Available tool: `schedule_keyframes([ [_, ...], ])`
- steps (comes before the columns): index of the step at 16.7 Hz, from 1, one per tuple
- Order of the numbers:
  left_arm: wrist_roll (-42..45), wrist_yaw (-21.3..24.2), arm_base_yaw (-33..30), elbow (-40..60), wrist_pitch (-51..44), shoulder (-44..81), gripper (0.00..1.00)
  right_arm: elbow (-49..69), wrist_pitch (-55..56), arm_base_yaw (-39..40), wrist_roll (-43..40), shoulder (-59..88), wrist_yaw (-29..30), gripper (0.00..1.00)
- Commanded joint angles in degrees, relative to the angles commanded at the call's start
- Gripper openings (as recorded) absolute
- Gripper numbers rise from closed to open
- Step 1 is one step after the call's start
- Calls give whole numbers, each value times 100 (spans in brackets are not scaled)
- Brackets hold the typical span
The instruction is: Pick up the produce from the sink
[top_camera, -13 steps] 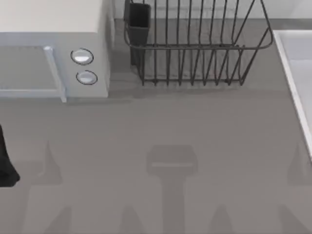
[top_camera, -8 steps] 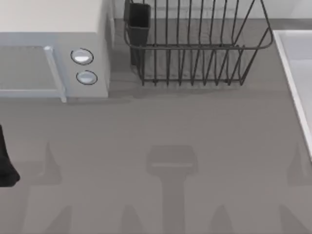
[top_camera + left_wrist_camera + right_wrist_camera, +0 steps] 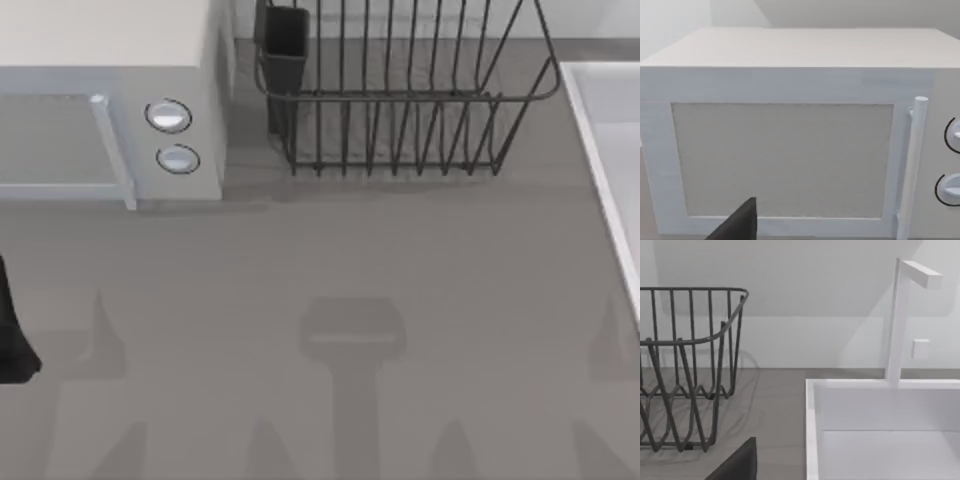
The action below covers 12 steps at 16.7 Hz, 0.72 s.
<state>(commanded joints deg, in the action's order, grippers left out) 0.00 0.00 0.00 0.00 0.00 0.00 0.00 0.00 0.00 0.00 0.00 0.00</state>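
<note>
Approach to the sink, nothing grasped yet.
Your left arm [image 3: 12, 345] is parked far left of the dark wire dish rack [image 3: 400, 100], in front of the white box-shaped microwave [image 3: 110, 60]. Your right gripper [image 3: 737, 464] looks between the rack and the pale rectangular sink [image 3: 812, 405] on the rack's right; whether either gripper is released or clenched you cannot tell. The produce probably lies low in the basin behind the near rim, so go up over the rim first, then descend slowly.

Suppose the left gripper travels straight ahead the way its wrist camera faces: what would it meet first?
Probably the microwave: its closed door fills the way ahead, with nothing visible between it and the left gripper's dark fingertip. Depth is unclear.
</note>
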Motion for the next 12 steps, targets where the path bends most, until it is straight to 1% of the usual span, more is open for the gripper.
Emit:
schedule_keyframes([
  [12,0,0,0,0,0,0,100,54,-38,-15,-15,57,0,100],
])
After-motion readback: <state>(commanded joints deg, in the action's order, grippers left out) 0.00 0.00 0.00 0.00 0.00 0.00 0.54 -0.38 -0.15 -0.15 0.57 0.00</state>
